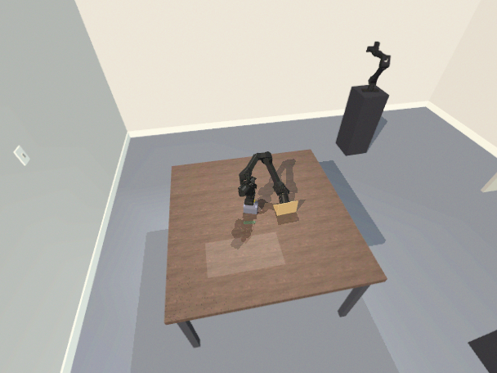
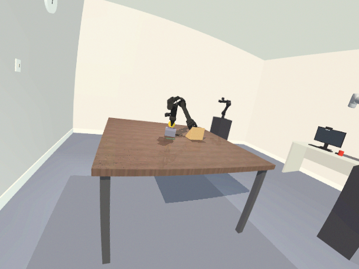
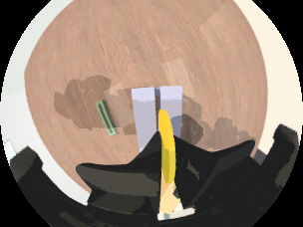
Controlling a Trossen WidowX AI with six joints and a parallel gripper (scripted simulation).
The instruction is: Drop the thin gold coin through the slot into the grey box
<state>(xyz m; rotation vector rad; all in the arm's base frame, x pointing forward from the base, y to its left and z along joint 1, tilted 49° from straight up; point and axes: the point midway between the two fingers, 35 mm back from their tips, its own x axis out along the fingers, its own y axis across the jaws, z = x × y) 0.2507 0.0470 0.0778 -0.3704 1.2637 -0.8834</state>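
The gripper [image 1: 250, 203] [image 2: 172, 123] [image 3: 166, 141] points down and is shut on the gold coin [image 2: 171, 125] [image 3: 165, 124]. The coin is edge-on in the wrist view, with its flat faces against the fingers. The grey box [image 1: 250, 209] [image 2: 170, 132] [image 3: 144, 116] stands right below the coin. Its dark slot [image 3: 157, 102] runs nearly along the coin's edge; the coin appears slightly right of it and a little turned. The near part of the slot is hidden by coin and fingers. The green holder [image 1: 249, 222] [image 2: 170, 138] [image 3: 110, 117] is empty, beside the box.
A yellow-tan wedge-shaped block [image 1: 286, 208] [image 2: 197, 133] stands right of the box, by the arm's base, on the brown wooden table [image 1: 327, 253] [image 2: 142, 159]. A pale rectangle [image 1: 245, 255] is marked nearer the table's front. Arm shadows fall around the box and holder.
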